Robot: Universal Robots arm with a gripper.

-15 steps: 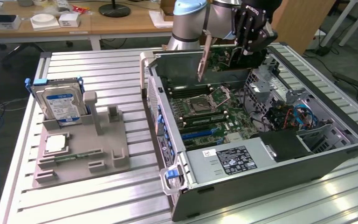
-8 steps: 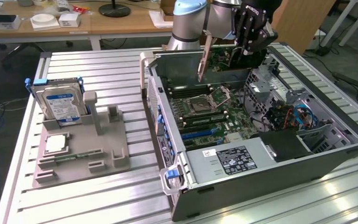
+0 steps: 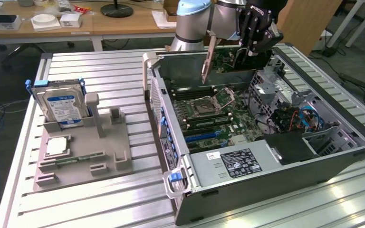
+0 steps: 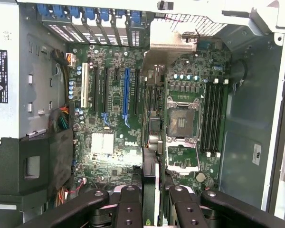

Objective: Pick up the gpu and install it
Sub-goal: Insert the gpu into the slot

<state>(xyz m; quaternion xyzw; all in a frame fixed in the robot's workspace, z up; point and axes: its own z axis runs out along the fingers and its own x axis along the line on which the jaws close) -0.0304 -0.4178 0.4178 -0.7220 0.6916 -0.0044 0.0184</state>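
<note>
Over the motherboard (image 4: 114, 118), claw (image 3: 246, 47) clamps gpu (image 4: 151, 180) edge-on.

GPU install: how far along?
Done: pickup. The gpu is held by the gripper, fingers shut on it. In hand: it hangs over the open case, above the motherboard. Left: seating; the blue slot is bare.

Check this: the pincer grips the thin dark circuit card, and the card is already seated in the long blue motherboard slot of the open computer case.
Not seated: the exterior view shows the pincer gripping the thin dark circuit card above the open computer case, and the wrist view shows the long blue motherboard slot bare.
</note>
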